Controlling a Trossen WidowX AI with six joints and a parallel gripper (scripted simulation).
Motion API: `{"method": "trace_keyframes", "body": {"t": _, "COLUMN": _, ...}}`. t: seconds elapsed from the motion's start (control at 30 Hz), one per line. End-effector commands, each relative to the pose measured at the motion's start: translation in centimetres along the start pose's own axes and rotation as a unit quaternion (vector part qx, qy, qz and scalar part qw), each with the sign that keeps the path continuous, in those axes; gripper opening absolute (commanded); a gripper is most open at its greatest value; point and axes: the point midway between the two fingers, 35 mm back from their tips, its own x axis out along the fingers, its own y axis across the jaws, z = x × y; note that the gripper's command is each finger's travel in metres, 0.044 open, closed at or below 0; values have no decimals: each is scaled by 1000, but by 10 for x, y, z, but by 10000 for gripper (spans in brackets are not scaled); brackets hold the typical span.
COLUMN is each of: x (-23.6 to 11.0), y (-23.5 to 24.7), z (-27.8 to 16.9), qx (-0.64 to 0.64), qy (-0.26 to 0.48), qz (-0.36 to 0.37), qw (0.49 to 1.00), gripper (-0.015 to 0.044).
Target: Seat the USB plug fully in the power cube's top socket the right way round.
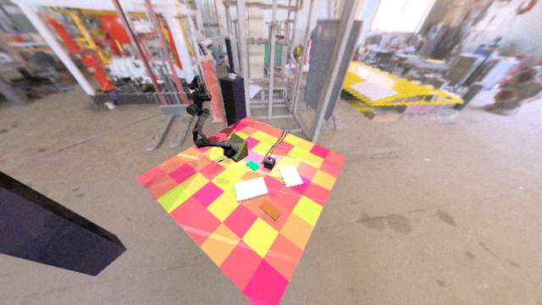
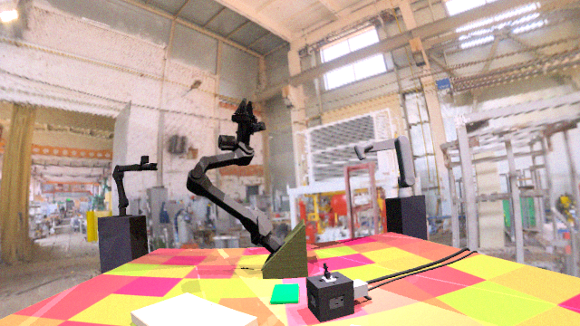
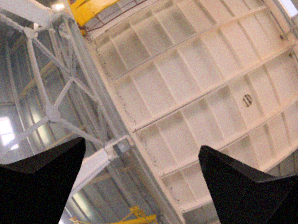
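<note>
The black power cube point(image 1: 269, 162) point(image 2: 330, 296) stands on the checkered table. A small black USB plug point(image 2: 326, 273) sticks up out of the socket on its top face. Two black cables point(image 2: 417, 268) point(image 1: 277, 143) run from the cube toward the table's far side. My gripper point(image 2: 245, 109) point(image 1: 194, 81) point(image 3: 144, 148) is open and empty. It points upward, raised high above the arm's base, far from the cube. In the wrist view only the two dark fingers and the ceiling show.
An olive wedge point(image 2: 288, 255) point(image 1: 240, 148) stands at the arm's base. A green flat tile point(image 2: 285, 293) point(image 1: 252, 165) lies beside the cube. Two white slabs point(image 1: 251, 189) point(image 1: 290, 175) and a brown tile point(image 1: 270, 210) lie nearer the front. Dark pedestals with other arms point(image 2: 122, 240) point(image 2: 406, 216) stand beyond the table.
</note>
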Motion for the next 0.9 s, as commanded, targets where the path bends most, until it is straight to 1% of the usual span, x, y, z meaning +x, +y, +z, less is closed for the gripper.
{"method": "trace_keyframes", "body": {"t": 0.0, "x": 2, "y": -1, "z": 3, "qx": -9, "qy": -3, "qz": 0, "qw": 1000, "gripper": 426}}
{"method": "trace_keyframes", "body": {"t": 0.03, "x": 7, "y": -2, "z": 13, "qx": -35, "qy": -12, "qz": -1, "qw": 999, "gripper": 440}}
{"method": "trace_keyframes", "body": {"t": 0.13, "x": 37, "y": 3, "z": 75, "qx": -176, "qy": -75, "qz": -3, "qw": 981, "gripper": 440}}
{"method": "trace_keyframes", "body": {"t": 0.23, "x": 55, "y": 17, "z": 117, "qx": -259, "qy": -121, "qz": -3, "qw": 958, "gripper": 440}}
{"method": "trace_keyframes", "body": {"t": 0.3, "x": 65, "y": 31, "z": 146, "qx": -311, "qy": -155, "qz": -4, "qw": 938, "gripper": 440}}
{"method": "trace_keyframes", "body": {"t": 0.33, "x": 68, "y": 38, "z": 155, "qx": -352, "qy": -165, "qz": -9, "qw": 921, "gripper": 440}}
{"method": "trace_keyframes", "body": {"t": 0.37, "x": 73, "y": 49, "z": 174, "qx": -391, "qy": -191, "qz": -12, "qw": 900, "gripper": 440}}
{"method": "trace_keyframes", "body": {"t": 0.4, "x": 73, "y": 50, "z": 176, "qx": -395, "qy": -193, "qz": -13, "qw": 898, "gripper": 440}}
{"method": "trace_keyframes", "body": {"t": 0.43, "x": 78, "y": 66, "z": 200, "qx": -428, "qy": -228, "qz": -15, "qw": 875, "gripper": 440}}
{"method": "trace_keyframes", "body": {"t": 0.67, "x": 81, "y": 145, "z": 283, "qx": -521, "qy": -365, "qz": -21, "qw": 771, "gripper": 440}}
{"method": "trace_keyframes", "body": {"t": 0.77, "x": 73, "y": 185, "z": 314, "qx": -547, "qy": -428, "qz": -26, "qw": 719, "gripper": 440}}
{"method": "trace_keyframes", "body": {"t": 0.87, "x": 59, "y": 226, "z": 340, "qx": -559, "qy": -488, "qz": -33, "qw": 669, "gripper": 440}}
